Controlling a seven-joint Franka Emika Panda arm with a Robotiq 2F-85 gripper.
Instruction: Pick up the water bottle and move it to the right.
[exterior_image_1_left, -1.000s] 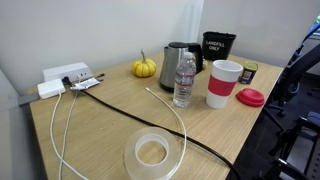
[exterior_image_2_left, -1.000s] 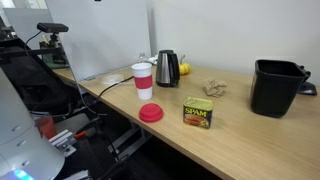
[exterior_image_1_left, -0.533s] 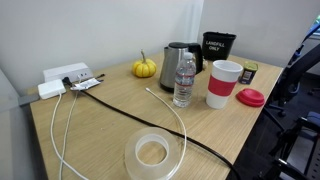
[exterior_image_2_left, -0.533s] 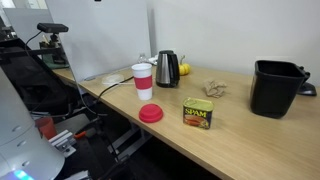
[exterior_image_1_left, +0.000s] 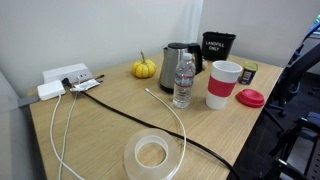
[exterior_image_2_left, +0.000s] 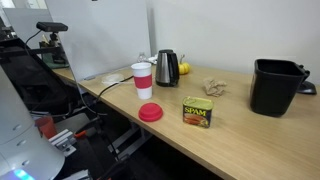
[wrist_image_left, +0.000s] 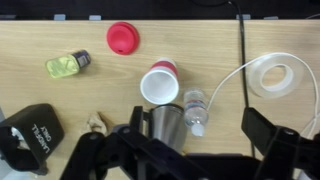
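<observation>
The water bottle (exterior_image_1_left: 184, 80) is small, clear and ribbed, with a white cap. It stands upright on the wooden table between the steel kettle (exterior_image_1_left: 175, 64) and the white cup with a red sleeve (exterior_image_1_left: 223, 84). In the wrist view I look down on the bottle (wrist_image_left: 196, 106) from high above. My gripper (wrist_image_left: 197, 128) is open and empty, with its two fingers spread wide to either side of the bottle and well above it. The gripper is out of frame in both exterior views. In an exterior view the bottle is partly hidden behind the cup (exterior_image_2_left: 143, 80).
A red lid (exterior_image_1_left: 250, 97), a Spam can (exterior_image_2_left: 198, 112) and a black bin (exterior_image_2_left: 275, 87) lie past the cup. A small pumpkin (exterior_image_1_left: 145, 68), a power strip (exterior_image_1_left: 65, 78), black and white cables (exterior_image_1_left: 170, 112) and a tape roll (exterior_image_1_left: 152, 153) lie on the bottle's other side.
</observation>
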